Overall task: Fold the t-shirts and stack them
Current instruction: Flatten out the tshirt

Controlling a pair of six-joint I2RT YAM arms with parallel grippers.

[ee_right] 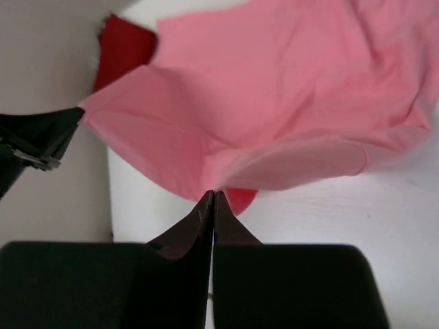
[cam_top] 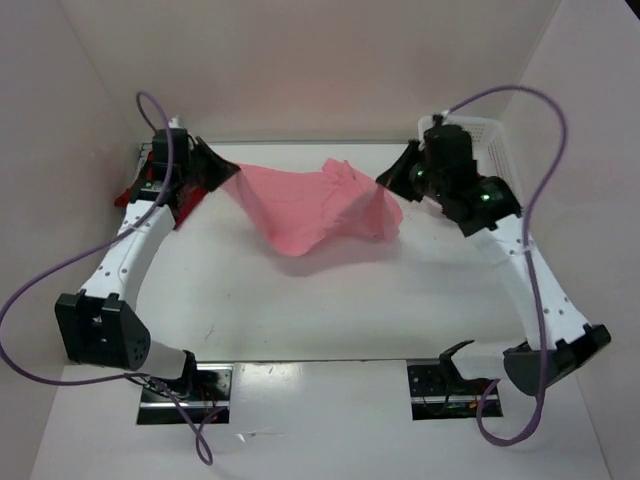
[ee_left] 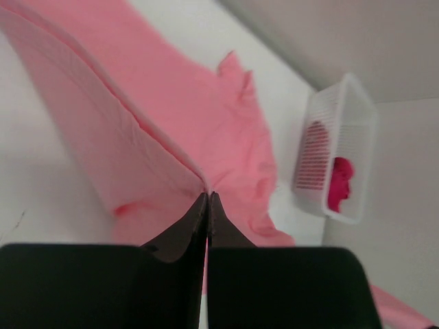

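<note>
**Desk:** Closest thing to your cameras?

**Me:** Black jaws, filling the bottom of both wrist views. My left gripper (ee_left: 207, 197) is pinched fully closed on an edge of the pink shirt (ee_left: 171, 116). My right gripper (ee_right: 213, 195) is clamped just as tight on another edge of it.

**Desk:** Where does the shirt sit?

**Me:** Strung between the two arms towards the back of the table (cam_top: 330, 310). It is mostly lifted, sagging in the middle, with a bunched fold near the right side. I can't tell whether the lowest corner touches down. I'd call this spreading it out, with no fold made yet.

**Desk:** And the others?

**Me:** I see the dark red shirt (ee_right: 123, 44) at the far left, by my left arm. I see the magenta shirt (ee_left: 339, 184) inside the white basket (ee_left: 346, 123) at the far right.

**Desk:** How will the pink one handle?

**Me:** Light and floppy, I'd say, with no stiffness, so it drapes wherever I leave slack. It isn't fragile, but thin cloth could slide out of a small pinch. A hem or shoulder seam, where it's doubled, looks the safest hold. I can't tell whether I have seams now.
</note>
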